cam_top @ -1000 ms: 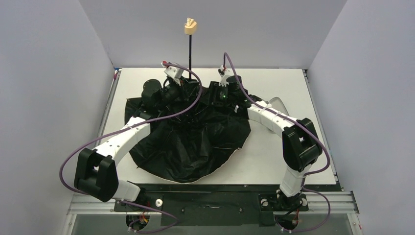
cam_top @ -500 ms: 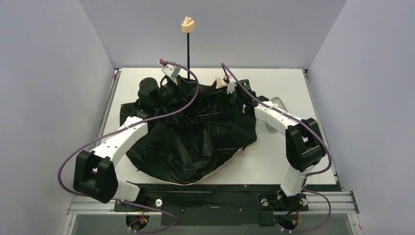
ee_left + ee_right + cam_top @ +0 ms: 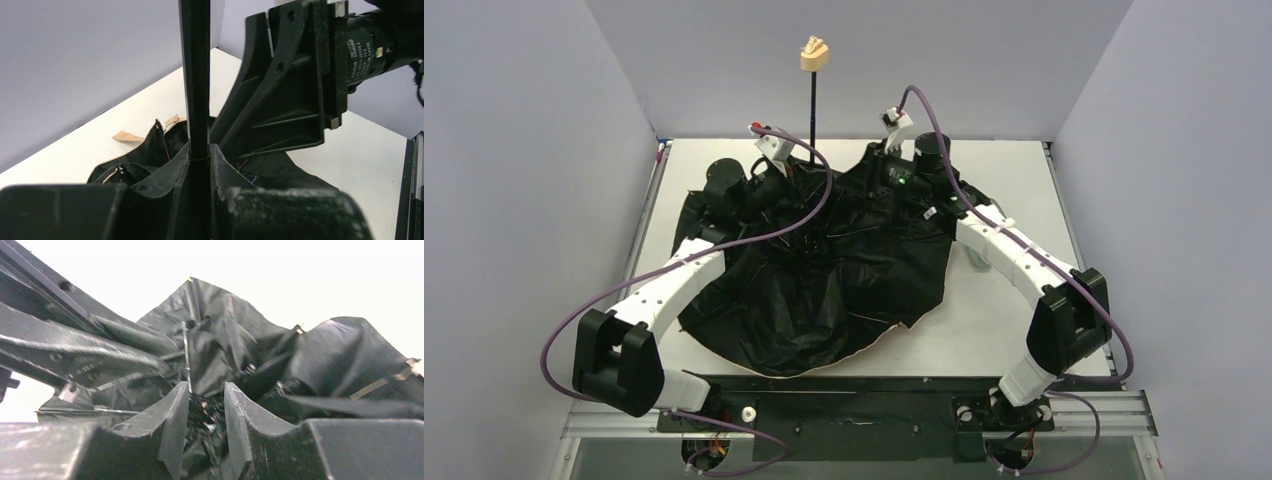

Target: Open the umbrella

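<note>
**Right arm being lifted, far canopy edge being raised**

Compared with half a second ago, the right arm [image 3: 1024, 265] is being carried upwards. The cloth beneath its wrist is being drawn up into a peak at upper centre.

The middle of the white table [image 3: 1024, 335] is being covered by the umbrella [image 3: 824, 290], which is lying upside down and only partly spread. Its canopy is being shown lining-up: thin, crumpled, faintly glossy black cloth, with a peach-tan sliver of the outer face [image 3: 879, 338] along the near rim. It is being judged light and limp. The cloth would stretch or slip rather than carry force, so it is a poor place to pull.

The left gripper [image 3: 200, 155] is being held closed on the shaft [image 3: 812, 105], low down by the hub, with a finger pressed on either side. The shaft is standing upright, thin, black, stiff and probably slick, so a firm clamp is being called for there.

The right gripper [image 3: 206, 392] is being held to a narrow gap, with rib hardware and a fold of lining between its fingers, but it does not appear to be gripping them. The ribs [image 3: 186, 355] are wire-thin, springy and easily bent. Taking hold near the hub is being judged safer than taking hold at the tips.

The small tan handle [image 3: 812, 54] is being left untouched at the top of the frame.
</note>
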